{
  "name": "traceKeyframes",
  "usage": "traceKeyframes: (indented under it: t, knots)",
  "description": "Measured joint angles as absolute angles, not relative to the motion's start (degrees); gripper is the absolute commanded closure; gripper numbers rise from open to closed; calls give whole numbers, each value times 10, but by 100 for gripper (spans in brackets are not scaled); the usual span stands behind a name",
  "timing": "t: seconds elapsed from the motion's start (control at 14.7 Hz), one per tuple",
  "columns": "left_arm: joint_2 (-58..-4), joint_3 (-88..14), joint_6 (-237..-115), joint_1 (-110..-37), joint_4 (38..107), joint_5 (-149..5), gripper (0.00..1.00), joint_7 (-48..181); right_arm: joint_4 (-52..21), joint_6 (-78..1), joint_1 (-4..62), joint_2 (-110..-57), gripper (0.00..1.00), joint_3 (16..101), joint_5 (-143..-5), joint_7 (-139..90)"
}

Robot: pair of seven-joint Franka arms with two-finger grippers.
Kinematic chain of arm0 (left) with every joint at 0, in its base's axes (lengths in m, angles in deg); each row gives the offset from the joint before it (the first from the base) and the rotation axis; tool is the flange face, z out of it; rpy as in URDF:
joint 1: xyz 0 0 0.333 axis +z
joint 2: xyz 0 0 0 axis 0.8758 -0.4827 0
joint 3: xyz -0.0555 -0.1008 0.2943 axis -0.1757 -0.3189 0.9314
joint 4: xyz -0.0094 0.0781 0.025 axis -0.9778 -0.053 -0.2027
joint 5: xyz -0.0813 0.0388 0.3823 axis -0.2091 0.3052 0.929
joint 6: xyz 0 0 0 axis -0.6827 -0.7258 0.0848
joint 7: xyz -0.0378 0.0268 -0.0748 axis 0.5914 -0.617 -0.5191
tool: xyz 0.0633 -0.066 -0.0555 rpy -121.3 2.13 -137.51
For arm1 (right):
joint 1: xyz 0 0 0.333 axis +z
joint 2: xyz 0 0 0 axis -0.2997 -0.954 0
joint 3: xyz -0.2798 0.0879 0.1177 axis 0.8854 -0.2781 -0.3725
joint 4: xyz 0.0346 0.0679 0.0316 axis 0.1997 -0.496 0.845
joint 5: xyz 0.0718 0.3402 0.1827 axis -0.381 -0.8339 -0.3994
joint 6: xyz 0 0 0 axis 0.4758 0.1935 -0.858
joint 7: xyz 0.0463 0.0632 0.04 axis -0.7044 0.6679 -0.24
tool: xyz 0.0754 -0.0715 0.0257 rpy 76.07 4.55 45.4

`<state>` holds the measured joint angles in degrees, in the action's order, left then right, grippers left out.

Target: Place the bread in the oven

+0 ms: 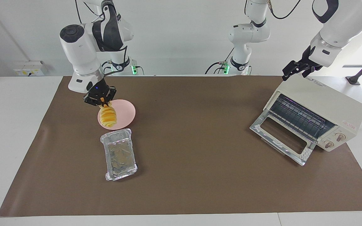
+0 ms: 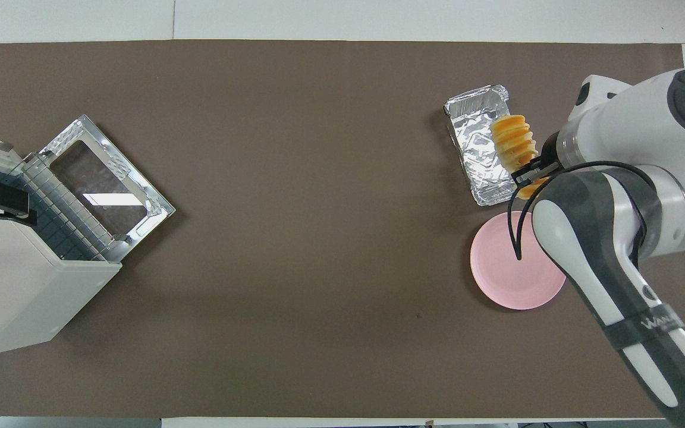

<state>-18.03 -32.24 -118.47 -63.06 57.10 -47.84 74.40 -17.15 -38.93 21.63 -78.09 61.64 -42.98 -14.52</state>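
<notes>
The right gripper (image 1: 101, 101) is clenched on the bread (image 1: 108, 116), which hangs from it in the air, long axis nearly level. In the facing view the loaf shows in front of the pink plate (image 1: 125, 113); in the overhead view it covers the rim of the foil tray (image 2: 478, 147) on the side toward the right arm's end of the table, so it is up over the plate-and-tray area without resting on either. The foil tray lies just beside the pink plate, farther from the robots than the plate, on the brown mat (image 1: 193, 135).

The oven (image 1: 322, 108) stands well apart from the pink plate, at the left arm's end of the table. Its glass door (image 1: 283, 139) is dropped open and lies flat in front of it, with the wire rack (image 1: 298, 117) visible inside.

The left gripper (image 1: 294, 69) waits over the top of the oven, at the edge nearer the robots. Its fingers are released, and nothing shows between them
</notes>
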Motion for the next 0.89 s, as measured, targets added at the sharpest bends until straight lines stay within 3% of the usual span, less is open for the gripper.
traceKeyframes:
  t: [0.41,0.75,0.82,0.89]
  knots:
    - [-180,-322,-1185,-631,571,-478,0,744,-79,-460,219,-942,100,618,-402,-162]
    - [-180,-322,-1185,-631,571,-478,0,744,-83,-484,221,-966,100,618,-399,-182]
    - [-180,-322,-1185,-631,571,-478,0,744,-88,-485,221,-966,73,618,-399,-184]
    - [-180,-322,-1185,-631,571,-478,0,744,-91,-486,222,-966,1,618,-399,-185]
